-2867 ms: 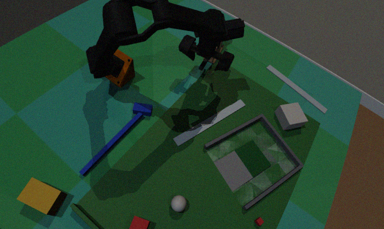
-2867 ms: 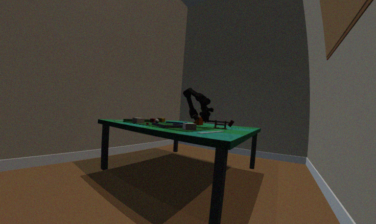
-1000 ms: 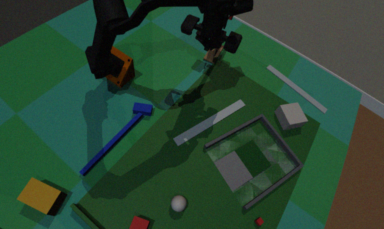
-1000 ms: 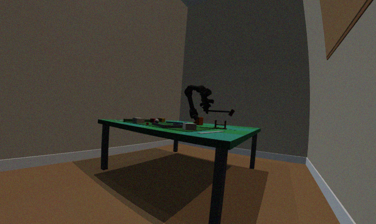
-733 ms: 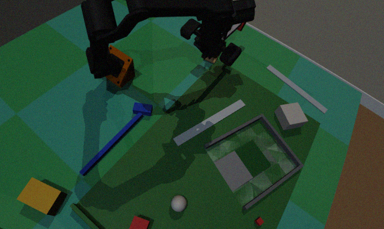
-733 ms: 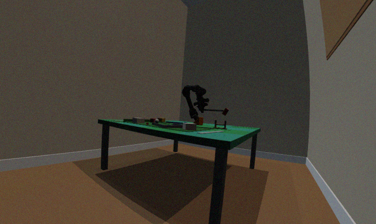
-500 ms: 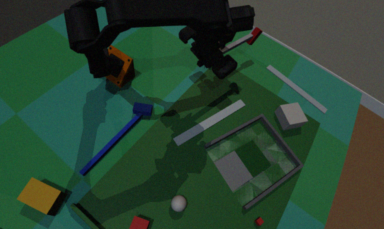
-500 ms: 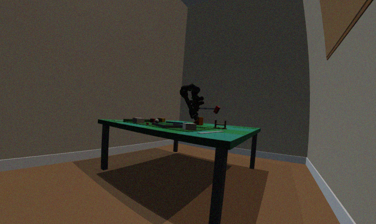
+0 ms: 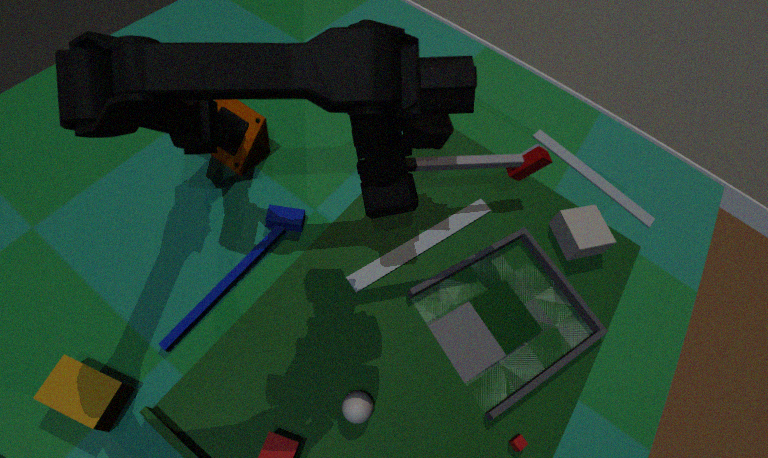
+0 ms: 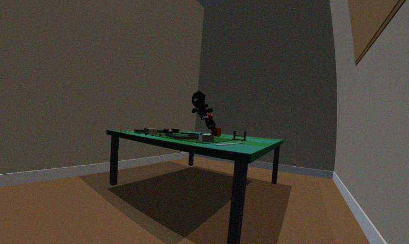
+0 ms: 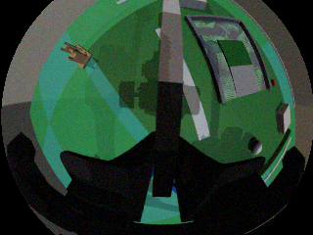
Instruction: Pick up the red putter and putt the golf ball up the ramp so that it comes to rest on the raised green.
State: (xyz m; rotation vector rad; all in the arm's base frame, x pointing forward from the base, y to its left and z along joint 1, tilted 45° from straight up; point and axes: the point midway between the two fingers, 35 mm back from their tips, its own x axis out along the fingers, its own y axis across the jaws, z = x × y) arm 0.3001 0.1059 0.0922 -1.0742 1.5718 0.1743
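Note:
My gripper (image 11: 163, 136) is shut on the dark grip of the red putter (image 9: 529, 163) (image 10: 210, 117) (image 11: 171, 54) and holds it well above the table. In the top view its pale shaft points right to the red head; the arm hides the fingers. In the wrist view the shaft runs up the middle, its head out of frame. The white golf ball (image 9: 357, 407) (image 11: 256, 147) rests on the dark green mat, in front of the grey ramp (image 9: 467, 343) (image 11: 249, 79). The dark raised green (image 9: 505, 317) (image 11: 236, 53) lies behind the ramp, within grey walls.
The brown putter stand (image 10: 239, 135) (image 11: 78, 55) is empty. A blue putter (image 9: 226, 286), yellow block (image 9: 79, 390), red block (image 9: 280, 445), small red cube (image 9: 518, 443) and white block (image 9: 583, 232) lie around. White strips (image 9: 419, 246) (image 9: 594, 177) flank the back of the course.

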